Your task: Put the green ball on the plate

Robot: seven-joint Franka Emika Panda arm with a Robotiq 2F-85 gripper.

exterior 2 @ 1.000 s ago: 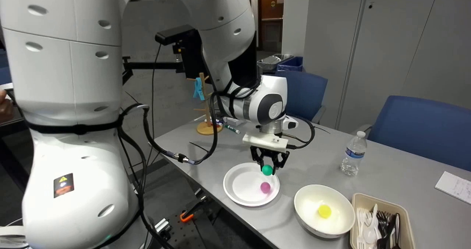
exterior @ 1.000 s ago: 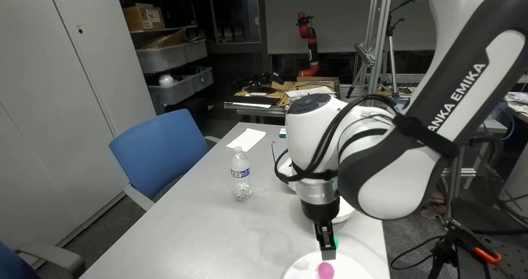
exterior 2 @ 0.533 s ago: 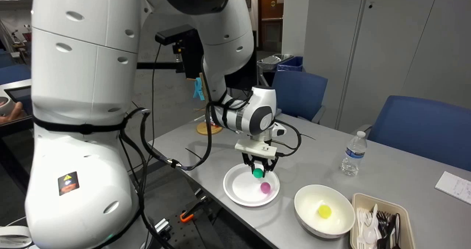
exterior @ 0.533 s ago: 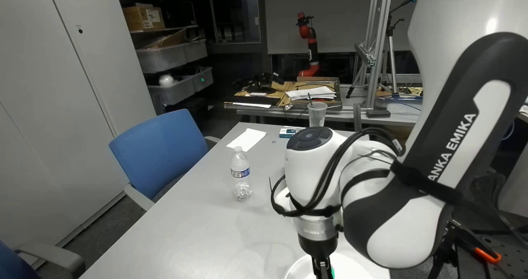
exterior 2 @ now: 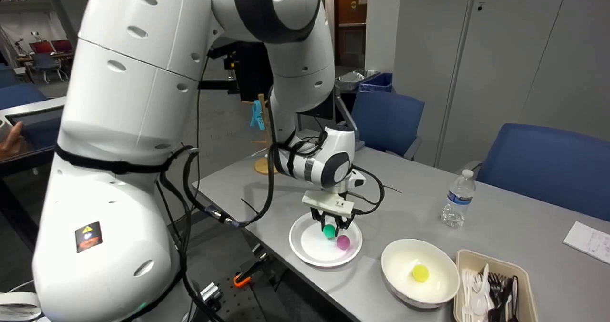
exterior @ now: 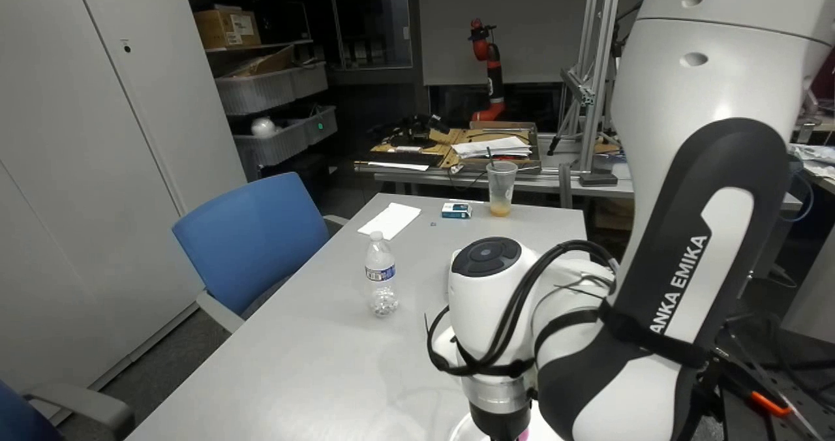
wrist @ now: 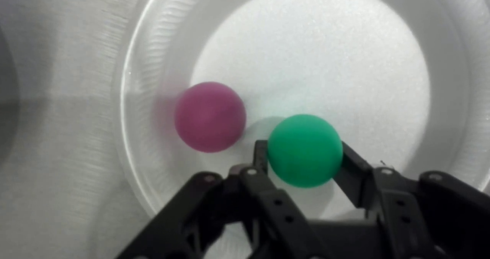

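The green ball sits between the two black fingertips of my gripper, with a pad touching it on each side. In an exterior view the gripper holds the green ball low over the flat white plate. I cannot tell whether the ball touches the plate. The plate also fills most of the wrist view. The small pink ball lies on the plate beside the green ball, with a gap between them. In an exterior view only a bit of the plate shows; the arm hides the green ball.
A white bowl with a yellow item stands beside the plate. Beyond it is a beige tray of cutlery. A water bottle stands farther back; it also shows in an exterior view. Paper lies near the table edge.
My gripper has moved down and over the plate with the green ball between its fingers. The ball is now lower and beside the pink ball. The plate, pink ball and bowl have not moved.
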